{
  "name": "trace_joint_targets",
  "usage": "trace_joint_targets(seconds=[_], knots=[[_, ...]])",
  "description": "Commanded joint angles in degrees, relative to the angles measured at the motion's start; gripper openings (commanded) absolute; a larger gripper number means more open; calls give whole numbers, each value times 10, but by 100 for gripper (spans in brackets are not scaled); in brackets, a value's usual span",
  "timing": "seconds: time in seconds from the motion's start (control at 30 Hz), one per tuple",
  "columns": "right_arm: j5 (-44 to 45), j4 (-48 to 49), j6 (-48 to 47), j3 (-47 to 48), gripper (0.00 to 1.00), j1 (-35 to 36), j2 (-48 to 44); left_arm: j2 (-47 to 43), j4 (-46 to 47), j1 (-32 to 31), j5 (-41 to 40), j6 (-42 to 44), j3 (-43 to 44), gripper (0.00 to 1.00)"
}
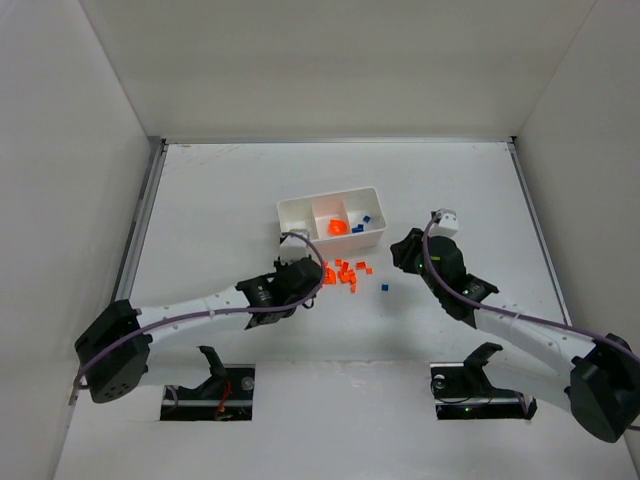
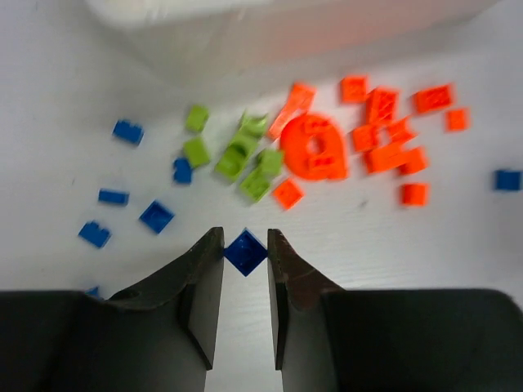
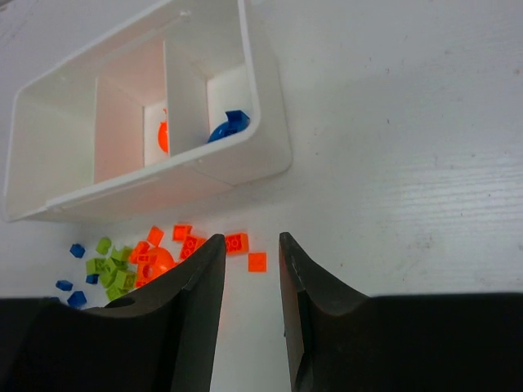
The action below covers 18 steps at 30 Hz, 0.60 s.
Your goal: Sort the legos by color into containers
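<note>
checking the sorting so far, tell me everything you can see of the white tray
The white tray is one thin-walled plastic rectangle split into three square compartments, lying flat and skewed mid-table, behind the loose bricks. Orange lego lies in the middle compartment, blue lego in the right one; the left looks empty. It rests on the table.

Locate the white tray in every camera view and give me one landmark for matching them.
Top external: white tray sits mid-frame, just beyond the orange lego pile.
Left wrist: tray is a blurred white band along the top edge, above the pile.
Right wrist: tray fills the upper left, with the pile below it.
Shared landmark: the orange lego pile.
</note>
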Motion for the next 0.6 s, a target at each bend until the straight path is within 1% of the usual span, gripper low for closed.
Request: trace_joint_targets(seconds=[0.0, 0.1, 0.23, 0.3, 0.4, 0.57], knots=[[13, 7, 26, -20, 37, 15, -16, -7, 35, 15, -3, 49, 85, 11], [13, 6, 38, -31, 34, 33, -17, 39, 78, 28, 23, 89, 159, 12], [24, 3, 44, -34, 33, 68, -19, 134, 134, 59, 66, 127, 259, 13], [34, 1, 52, -38, 33, 83, -20, 179, 144, 73, 90, 131, 302, 13], [41, -3, 53, -40, 33, 103, -21, 271, 149, 89, 124, 142, 383, 13], [54, -12, 60, -46, 33, 123, -38, 375, 140, 100, 130, 150, 472, 14]])
